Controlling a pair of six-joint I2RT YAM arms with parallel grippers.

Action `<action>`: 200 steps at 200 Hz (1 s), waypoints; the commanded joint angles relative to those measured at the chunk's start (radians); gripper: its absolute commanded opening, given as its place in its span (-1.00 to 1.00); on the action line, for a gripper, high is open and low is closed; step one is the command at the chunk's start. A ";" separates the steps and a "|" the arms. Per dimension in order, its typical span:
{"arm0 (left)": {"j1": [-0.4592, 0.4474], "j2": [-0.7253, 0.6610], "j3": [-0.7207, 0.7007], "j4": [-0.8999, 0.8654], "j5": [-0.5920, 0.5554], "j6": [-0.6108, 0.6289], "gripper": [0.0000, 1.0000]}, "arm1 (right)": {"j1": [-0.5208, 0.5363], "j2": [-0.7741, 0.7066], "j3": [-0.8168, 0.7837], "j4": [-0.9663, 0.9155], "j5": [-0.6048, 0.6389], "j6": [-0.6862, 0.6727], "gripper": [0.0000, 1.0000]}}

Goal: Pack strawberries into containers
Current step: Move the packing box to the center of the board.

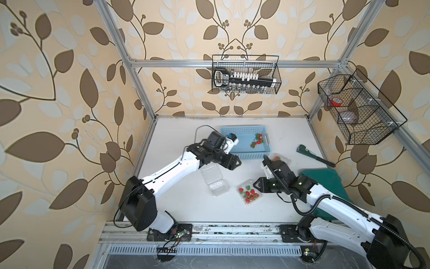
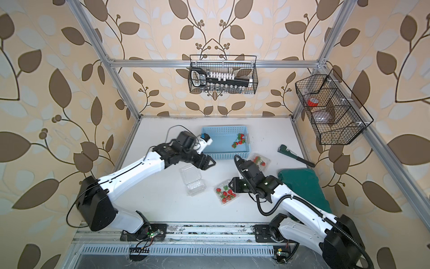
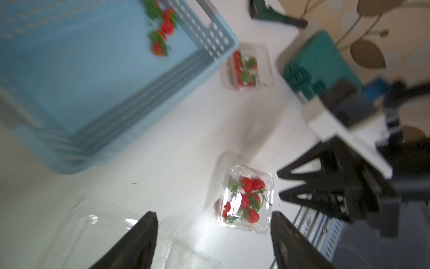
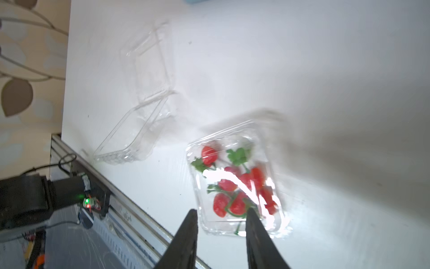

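**CAUTION: LIGHT BOXES SLIDE**

Right gripper (image 4: 222, 210): fingers narrowly apart, empty, filled box (image 4: 235, 181) just ahead of the fingertips; a nudge could push it away. Left gripper (image 3: 213, 214): fingers wide, empty, open box (image 1: 215, 181) just beside them. Loose strawberries (image 3: 162, 25) lie in the basket (image 3: 223, 39) ahead; they may slip.

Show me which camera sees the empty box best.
Right wrist view: the empty container lies open, whole and near. Both top views show it whole but small; the left wrist view, only a blur.

The basket (image 1: 246, 154) lies at the back; before it, the open container (image 1: 215, 184) lies left of 2 filled containers (image 1: 248, 193).
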 commanded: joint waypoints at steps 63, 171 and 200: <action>0.449 -0.067 -0.048 0.032 0.127 -0.080 0.56 | 0.230 0.374 0.095 0.097 -0.002 -0.009 -0.32; 0.455 -0.057 -0.096 0.051 0.157 -0.079 0.53 | -0.153 0.249 0.124 0.011 0.006 -0.116 -0.27; 0.454 -0.042 -0.104 0.059 0.184 -0.077 0.51 | -0.161 0.239 0.287 -0.070 0.002 -0.185 -0.26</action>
